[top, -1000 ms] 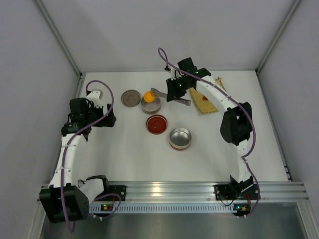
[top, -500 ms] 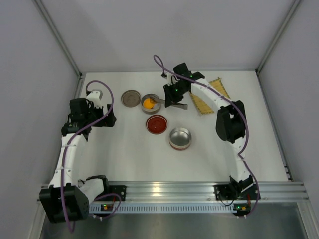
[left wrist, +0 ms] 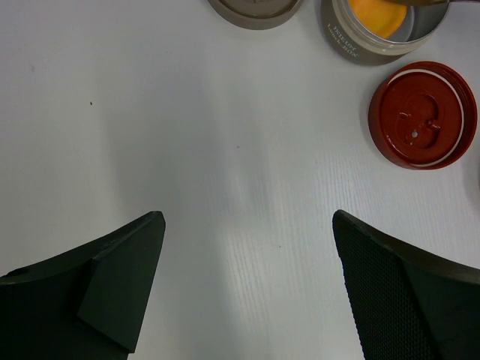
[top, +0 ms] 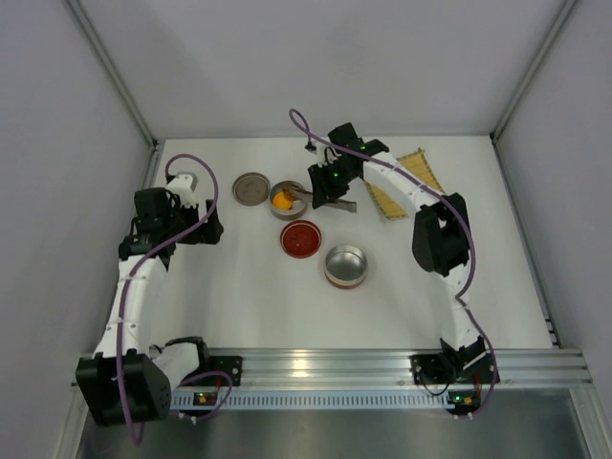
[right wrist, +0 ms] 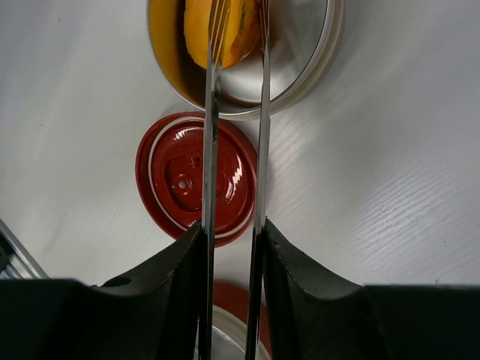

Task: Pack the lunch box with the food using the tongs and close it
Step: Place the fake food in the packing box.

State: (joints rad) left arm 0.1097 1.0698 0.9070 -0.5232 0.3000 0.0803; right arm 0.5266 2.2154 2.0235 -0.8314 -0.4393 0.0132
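In the far tin [right wrist: 319,60], tongs [right wrist: 208,150] grasped by my right pincer [right wrist: 232,240] reach the orange piece [right wrist: 238,30], likely slippery; left pincer [left wrist: 247,225] released.

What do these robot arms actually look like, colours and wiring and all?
The left arm and right arm have white links with bulky black joints; a purple cable runs along each. The left end effector and right end effector have black wedge-shaped fingers.
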